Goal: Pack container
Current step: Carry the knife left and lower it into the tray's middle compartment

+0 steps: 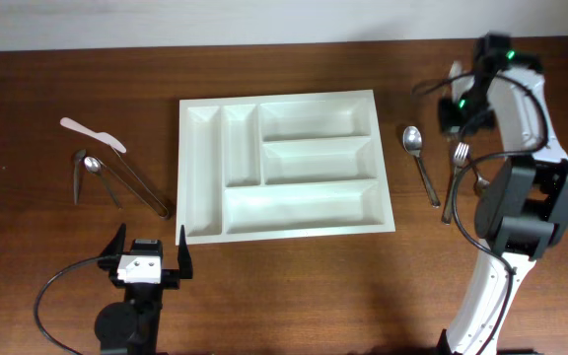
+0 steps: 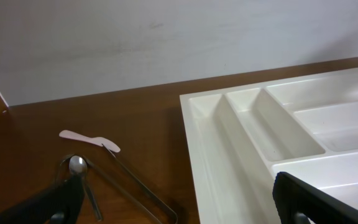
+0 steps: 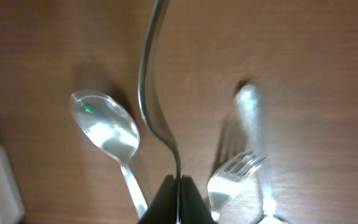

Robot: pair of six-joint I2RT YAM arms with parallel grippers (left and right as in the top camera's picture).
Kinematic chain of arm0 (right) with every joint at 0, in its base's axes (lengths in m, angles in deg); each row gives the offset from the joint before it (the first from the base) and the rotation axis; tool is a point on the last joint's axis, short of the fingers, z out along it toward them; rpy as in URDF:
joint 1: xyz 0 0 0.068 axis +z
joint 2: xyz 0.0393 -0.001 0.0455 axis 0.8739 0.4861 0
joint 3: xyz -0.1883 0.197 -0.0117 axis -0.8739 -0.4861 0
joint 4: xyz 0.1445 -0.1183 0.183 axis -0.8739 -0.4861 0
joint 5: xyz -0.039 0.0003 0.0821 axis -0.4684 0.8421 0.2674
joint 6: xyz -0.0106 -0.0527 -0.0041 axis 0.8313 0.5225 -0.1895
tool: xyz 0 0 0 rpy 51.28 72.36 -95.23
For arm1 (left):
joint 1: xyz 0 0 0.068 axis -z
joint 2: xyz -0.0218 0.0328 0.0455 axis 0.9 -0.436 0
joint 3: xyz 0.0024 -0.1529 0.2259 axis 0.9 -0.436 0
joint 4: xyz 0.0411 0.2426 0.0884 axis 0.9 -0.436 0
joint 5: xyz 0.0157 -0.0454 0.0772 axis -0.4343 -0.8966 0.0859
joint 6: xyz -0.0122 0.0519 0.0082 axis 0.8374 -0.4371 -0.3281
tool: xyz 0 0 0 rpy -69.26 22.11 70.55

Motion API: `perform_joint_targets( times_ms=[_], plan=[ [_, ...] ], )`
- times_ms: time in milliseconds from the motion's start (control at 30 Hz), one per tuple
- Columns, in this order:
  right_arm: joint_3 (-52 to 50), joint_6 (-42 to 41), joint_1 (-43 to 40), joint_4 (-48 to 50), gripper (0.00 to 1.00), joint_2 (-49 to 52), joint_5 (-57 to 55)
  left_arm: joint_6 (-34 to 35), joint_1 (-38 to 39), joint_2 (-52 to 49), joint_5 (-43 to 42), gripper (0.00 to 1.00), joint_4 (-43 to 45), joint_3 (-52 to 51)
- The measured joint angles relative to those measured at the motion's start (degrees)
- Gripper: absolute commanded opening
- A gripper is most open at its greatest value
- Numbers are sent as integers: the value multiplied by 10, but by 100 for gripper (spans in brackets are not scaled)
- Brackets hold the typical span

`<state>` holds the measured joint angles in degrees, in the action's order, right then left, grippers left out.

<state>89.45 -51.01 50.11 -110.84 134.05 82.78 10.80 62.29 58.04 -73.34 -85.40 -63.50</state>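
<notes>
Looking down from overhead, I count nothing packed: the white cutlery tray [image 1: 203, 222] sits mid-table on the wood [image 1: 294, 296] with all five compartments bare, so the job is at its very start.

My right gripper [image 3: 178, 186] is pinched tight on a slim, curved steel utensil [image 3: 149, 93]. From the wrist camera I see only its handle running away from the fingertips, so I cannot say what kind of piece it is, or whether it is off the table. Just beside it lie a steel spoon [image 3: 107, 130] on one side and a fork [image 3: 235, 173] on the other, with a blurred handle past the fork that I cannot make out. All of these are right of the tray, apart from it.

My left gripper [image 1: 151, 247] hangs near the table's front edge with its fingers spread wide and nothing between them. Its side has its own pile: a white plastic knife [image 1: 92, 133], a small spoon [image 1: 91, 166] and what look like slim tongs [image 1: 138, 185], the tongs reaching almost to the tray.

I judge that the first piece is only just gripped, and that every item on both sides is yet to go in.
</notes>
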Motion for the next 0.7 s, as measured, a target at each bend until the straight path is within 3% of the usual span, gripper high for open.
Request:
perform_joint_targets(
  times_ms=[200, 400, 700],
  plan=[
    [137, 71, 14, -37, 4, -2, 51, 0, 0, 0, 0, 99, 0, 0],
    [146, 190, 94, -54, 4, -2, 121, 0, 0, 0, 0, 99, 0, 0],
    [141, 451, 261, -115, 4, -2, 165, 0, 0, 0, 0, 99, 0, 0]
  ],
)
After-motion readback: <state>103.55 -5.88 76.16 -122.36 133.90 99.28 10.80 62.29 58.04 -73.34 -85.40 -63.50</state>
